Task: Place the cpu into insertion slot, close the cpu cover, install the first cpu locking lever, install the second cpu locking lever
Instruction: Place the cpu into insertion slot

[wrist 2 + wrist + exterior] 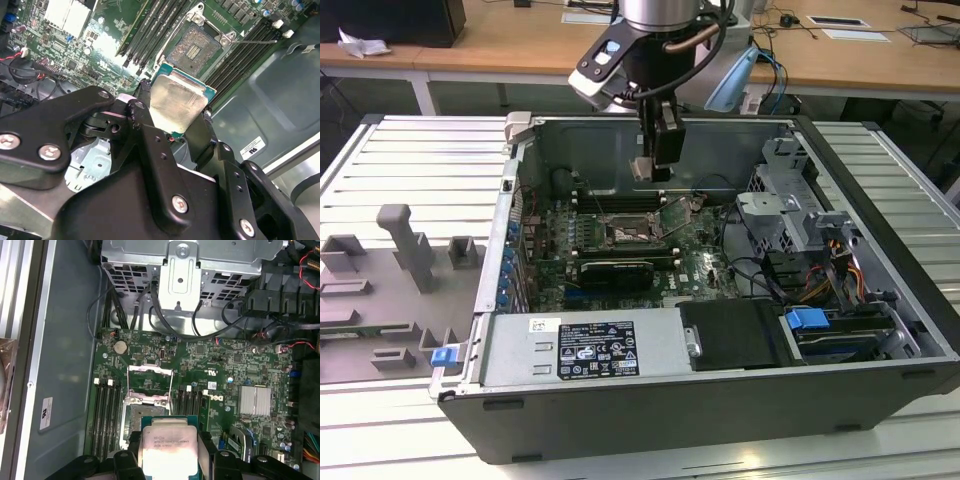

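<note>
The cpu (640, 168), a pale silver square chip on a green base, hangs above the open computer case with my gripper (647, 172) shut on its two side edges. In both wrist views the cpu (177, 105) (167, 447) sits between my black fingers (142, 107), a little above and to one side of the insertion slot (195, 47) (134, 412). The slot is dark and bare inside. The cpu cover (150, 371) stands swung open at the slot's right edge in the exterior view. Two thin metal locking levers (171, 390) stick up unlatched beside it.
Long black memory slots (107, 415) flank the socket on both sides. A black graphics card (615, 270) lies nearer the case front, with a grey drive cage (790, 200) and cables at the exterior view's right. Grey fixtures (410, 250) stand on the table at the exterior view's left.
</note>
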`<state>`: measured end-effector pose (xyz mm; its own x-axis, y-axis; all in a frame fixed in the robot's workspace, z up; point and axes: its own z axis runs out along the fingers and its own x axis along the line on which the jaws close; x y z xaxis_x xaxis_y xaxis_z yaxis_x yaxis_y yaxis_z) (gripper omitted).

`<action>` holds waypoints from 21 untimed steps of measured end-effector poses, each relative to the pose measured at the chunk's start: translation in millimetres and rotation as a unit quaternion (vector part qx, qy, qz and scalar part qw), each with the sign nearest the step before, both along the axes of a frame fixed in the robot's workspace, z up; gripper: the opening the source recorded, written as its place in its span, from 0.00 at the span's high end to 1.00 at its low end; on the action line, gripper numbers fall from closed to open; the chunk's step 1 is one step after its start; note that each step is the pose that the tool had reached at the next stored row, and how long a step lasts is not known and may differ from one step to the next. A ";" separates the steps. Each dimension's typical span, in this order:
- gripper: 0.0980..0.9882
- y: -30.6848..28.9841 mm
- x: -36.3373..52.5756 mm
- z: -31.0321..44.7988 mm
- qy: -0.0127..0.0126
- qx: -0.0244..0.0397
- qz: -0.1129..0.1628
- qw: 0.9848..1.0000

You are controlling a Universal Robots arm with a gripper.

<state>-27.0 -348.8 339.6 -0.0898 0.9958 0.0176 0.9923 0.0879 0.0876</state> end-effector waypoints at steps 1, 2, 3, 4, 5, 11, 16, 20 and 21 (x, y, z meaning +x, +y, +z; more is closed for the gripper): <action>0.52 0.0 0.0 -0.4 0.000 0.000 0.000 1.000; 0.52 0.0 0.0 -0.6 0.000 0.000 0.000 1.000; 0.52 0.0 0.0 -0.9 0.000 0.000 0.000 1.000; 0.52 0.0 0.0 -1.1 0.000 0.000 0.000 1.000; 0.52 0.0 0.0 -1.4 0.000 0.000 0.000 1.000; 0.52 0.0 0.0 -3.2 0.000 0.000 0.000 1.000; 0.52 0.0 0.0 -5.1 0.000 0.000 0.000 1.000; 0.52 0.0 0.0 -6.3 0.000 0.000 0.000 1.000; 0.52 0.0 0.0 -6.7 0.000 0.000 0.000 1.000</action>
<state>-27.0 -348.8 332.9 -0.0897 0.9958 0.0176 0.9923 0.0879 0.0876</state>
